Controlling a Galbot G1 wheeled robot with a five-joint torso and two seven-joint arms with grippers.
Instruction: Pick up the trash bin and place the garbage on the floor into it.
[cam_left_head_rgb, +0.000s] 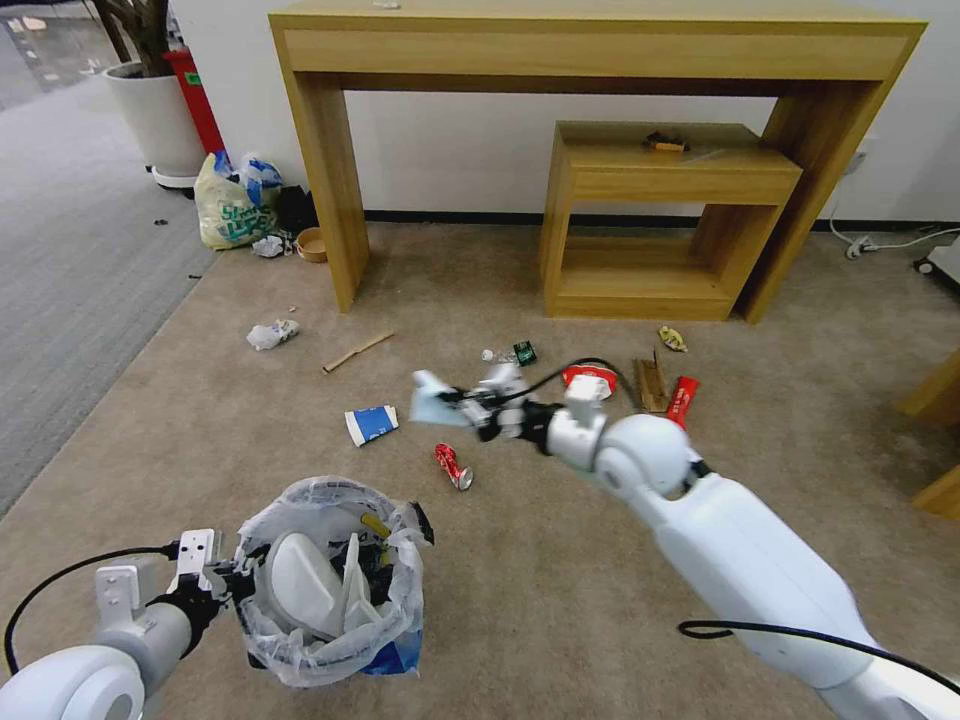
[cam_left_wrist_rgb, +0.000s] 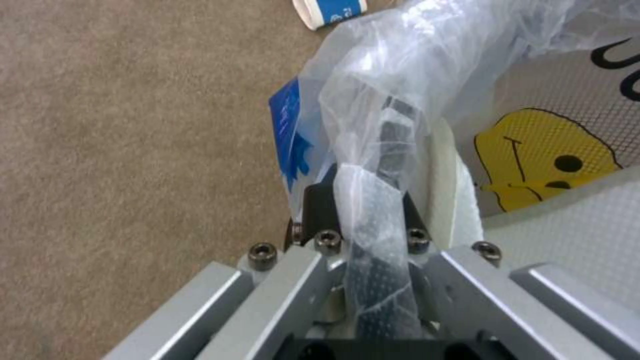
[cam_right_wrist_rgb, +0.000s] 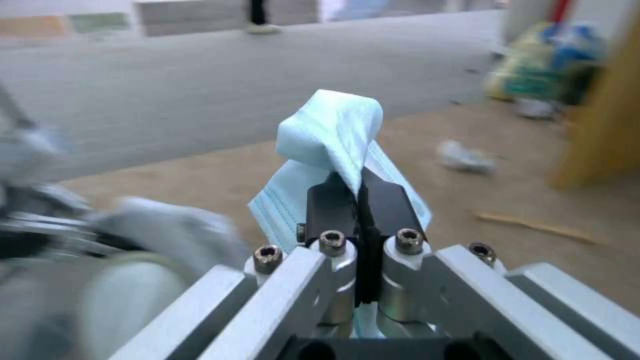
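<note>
Here your right gripper (cam_right_wrist_rgb: 360, 192), clenched on the limp face mask (cam_right_wrist_rgb: 333, 135), hangs above the floor (cam_left_head_rgb: 560, 590) well short of the trash bin (cam_left_head_rgb: 330, 585) (its rim pinched by the left gripper (cam_left_wrist_rgb: 363, 200)), so a thin hold could drop it.

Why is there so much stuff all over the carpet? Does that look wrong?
Yes. Litter lies scattered on the floor: a crushed red can, a paper cup on its side, a wooden stick. The right gripper holds a face mask; the left gripper grips the trash bin.
</note>
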